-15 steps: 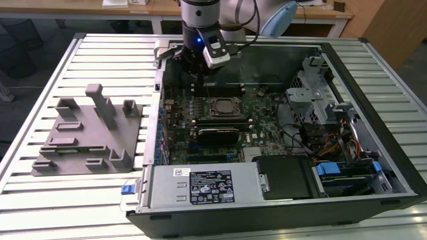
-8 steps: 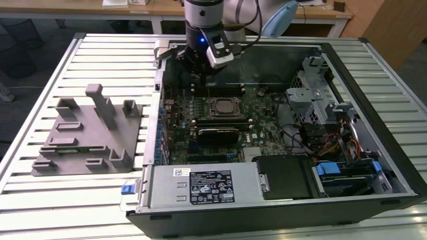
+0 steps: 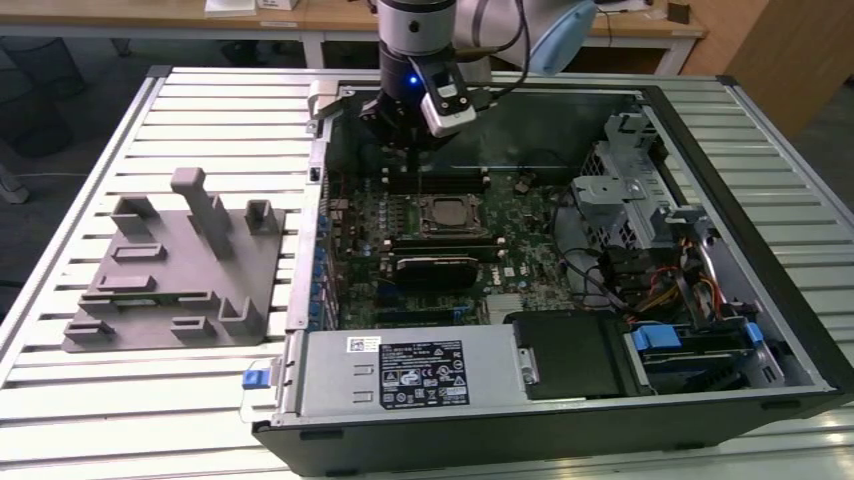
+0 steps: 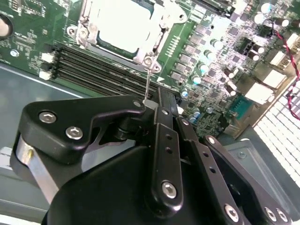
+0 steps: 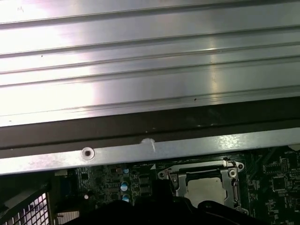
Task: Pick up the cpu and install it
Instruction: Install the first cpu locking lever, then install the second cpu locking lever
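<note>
surface: slatted metal table (image 3: 200, 110), pale ribbed planks; open black pc case (image 3: 561, 440) lies flat on it, side panel off
room: wooden desks (image 3: 334, 20) along the far edge, dark floor on the exterior view's left
tray: grey plastic tray (image 3: 174, 265) with upright blocks, on the table at the exterior view's left, just beside the case
motherboard: green board (image 3: 521, 215) inside the case, memory slots near the socket
cpu: silver-grey cpu (image 3: 446, 213) sits in the socket frame (image 3: 418, 228) mid-board; pale top also seen in both wrist views (image 4: 124, 26) (image 5: 205, 190)
gripper: black gripper (image 3: 404, 135) hangs over the board's far edge, just beyond the socket; nothing in it
gripper state: fingers look closed together in the second wrist view (image 4: 161, 105), pressed side by side, clenched on nothing
exterior only: tray at the left, drive bay and cables at the exterior view's right, power supply (image 3: 400, 372) at the near edge
second wrist only: finger linkage close up, thin metal lever (image 4: 147, 84) standing by the socket corner
first wrist only: case's metal rim (image 5: 140, 150) with table planks beyond it
</note>
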